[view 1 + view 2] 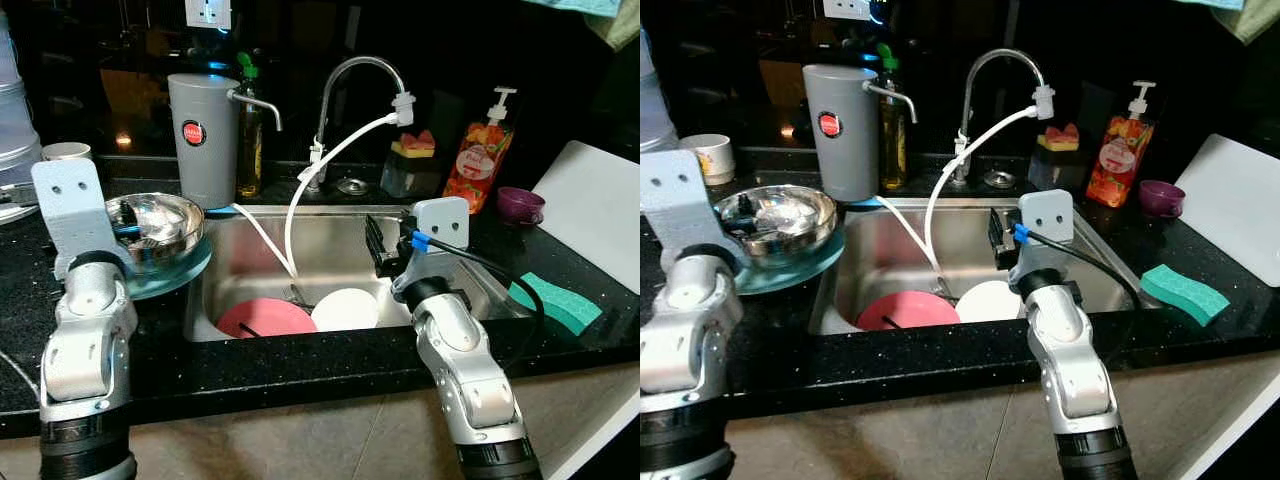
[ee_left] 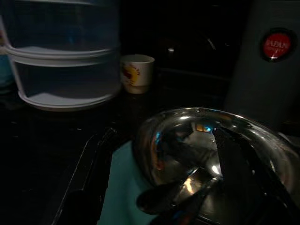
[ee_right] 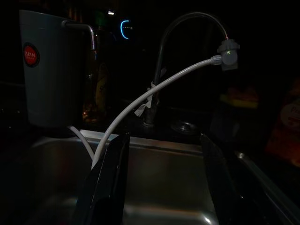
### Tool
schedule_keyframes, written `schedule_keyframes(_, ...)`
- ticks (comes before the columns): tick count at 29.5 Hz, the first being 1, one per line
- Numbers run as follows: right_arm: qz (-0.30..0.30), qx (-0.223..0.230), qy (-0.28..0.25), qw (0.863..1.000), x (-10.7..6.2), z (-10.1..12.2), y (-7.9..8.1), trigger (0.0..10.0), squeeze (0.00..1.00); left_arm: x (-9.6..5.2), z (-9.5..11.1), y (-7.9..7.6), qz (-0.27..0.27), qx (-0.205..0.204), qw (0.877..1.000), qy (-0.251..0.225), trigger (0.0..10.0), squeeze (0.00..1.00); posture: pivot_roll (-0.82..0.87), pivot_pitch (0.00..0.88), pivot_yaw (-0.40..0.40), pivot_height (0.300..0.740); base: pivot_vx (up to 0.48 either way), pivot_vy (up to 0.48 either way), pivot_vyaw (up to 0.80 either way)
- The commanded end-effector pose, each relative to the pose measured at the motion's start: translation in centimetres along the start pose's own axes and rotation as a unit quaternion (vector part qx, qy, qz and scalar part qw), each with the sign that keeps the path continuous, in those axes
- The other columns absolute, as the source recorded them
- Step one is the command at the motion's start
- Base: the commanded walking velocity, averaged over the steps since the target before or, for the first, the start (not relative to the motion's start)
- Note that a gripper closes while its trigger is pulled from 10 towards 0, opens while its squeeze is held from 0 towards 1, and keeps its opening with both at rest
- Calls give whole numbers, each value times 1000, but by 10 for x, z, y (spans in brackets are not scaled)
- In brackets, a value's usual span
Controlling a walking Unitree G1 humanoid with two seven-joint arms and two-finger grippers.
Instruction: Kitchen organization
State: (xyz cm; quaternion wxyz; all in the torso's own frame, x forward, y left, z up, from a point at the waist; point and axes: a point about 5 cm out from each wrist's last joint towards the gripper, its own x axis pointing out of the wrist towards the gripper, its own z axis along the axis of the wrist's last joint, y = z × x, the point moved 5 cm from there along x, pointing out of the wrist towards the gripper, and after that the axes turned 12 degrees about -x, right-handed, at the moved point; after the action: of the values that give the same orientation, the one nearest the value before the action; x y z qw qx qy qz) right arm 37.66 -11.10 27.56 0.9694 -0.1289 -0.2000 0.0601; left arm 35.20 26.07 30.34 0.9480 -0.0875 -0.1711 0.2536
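Sink (image 1: 240,232) holds pink plate (image 1: 265,318), white plate (image 1: 345,309). Right gripper (image 3: 161,187) jaws wide, empty; left gripper (image 2: 159,187) jaws straddle steel bowl (image 1: 160,228) rim.

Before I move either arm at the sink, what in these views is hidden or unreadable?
- Sink floor and drain: head views, hidden under the pink plate and white plate.
- Steel bowl contents: left wrist view, glare and darkness; utensil shapes unclear.
- Left gripper: over the bowl, fingers cut by the frame edge.
- Right gripper: above the sink; plates lie below the right wrist frame.
- Soap bottle label: too small.
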Motion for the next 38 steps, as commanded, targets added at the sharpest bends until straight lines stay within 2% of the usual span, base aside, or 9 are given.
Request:
schedule_keyframes(1,-1,-2,-10,1000,0,4,-1,10000,0,-2,0,2,4,13,1000,-6,10000,0,170,35,-115,740,0,0,0)
schedule_keyframes(12,-2,-1,-7,1000,0,2,-1,10000,0,-1,-22,15,29,-2,999,38,10000,0,168,40,-115,740,0,0,0)
schedule_keyframes(23,-1,-1,-9,1000,1,3,-1,10000,0,17,-39,23,37,-47,995,76,10000,0,165,37,-122,740,0,0,0)
schedule_keyframes(25,-2,-2,-9,1000,1,4,-1,10000,0,20,-38,22,36,-48,995,74,6941,0,165,37,-122,740,0,0,0)
schedule_keyframes(26,-3,-2,-10,1000,1,4,-1,10000,0,21,-37,22,35,-49,996,73,6941,0,165,37,-122,740,0,0,0)
schedule_keyframes(27,-4,-2,-9,1000,0,4,-2,10000,0,21,-37,22,34,-50,996,71,1373,0,165,37,-122,740,0,0,0)
schedule_keyframes(29,-4,-3,-9,1000,0,4,-2,10000,0,22,-36,21,33,-51,996,71,1373,0,165,37,-122,740,0,0,0)
schedule_keyframes(30,-5,-3,-9,1000,0,4,-2,10000,0,23,-36,21,32,-51,996,70,0,0,165,37,-122,740,0,0,0)
schedule_keyframes(38,-6,-4,-9,1000,0,4,-3,10000,0,27,-35,18,26,-63,996,65,0,0,146,34,-115,740,0,0,0)
